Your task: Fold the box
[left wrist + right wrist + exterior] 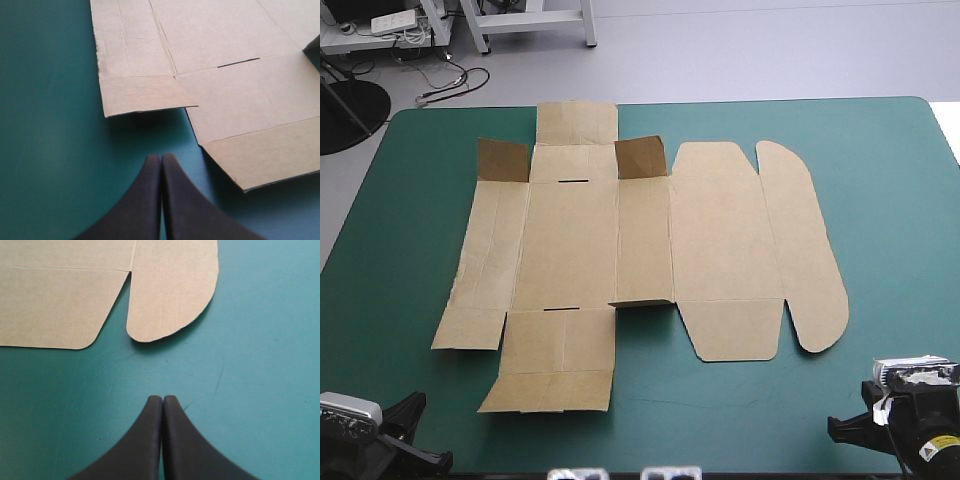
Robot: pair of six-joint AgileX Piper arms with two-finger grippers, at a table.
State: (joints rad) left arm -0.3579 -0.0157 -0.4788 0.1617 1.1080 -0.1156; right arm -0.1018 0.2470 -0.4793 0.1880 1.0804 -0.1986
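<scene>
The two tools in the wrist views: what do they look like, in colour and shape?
The left tool and the right tool look alike: each has two broad black fingers, matte and smooth, curved like fins and narrowing to a rounded tip. In the high view the right arm is black with a small yellow label.

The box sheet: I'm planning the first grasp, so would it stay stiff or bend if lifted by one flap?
The box would probably hinge, not stay flat: scored creases cross it, and two small far flaps already stand up. Being one thin sheet on the smooth teal-green cover, it likely slides easily when pushed.
</scene>
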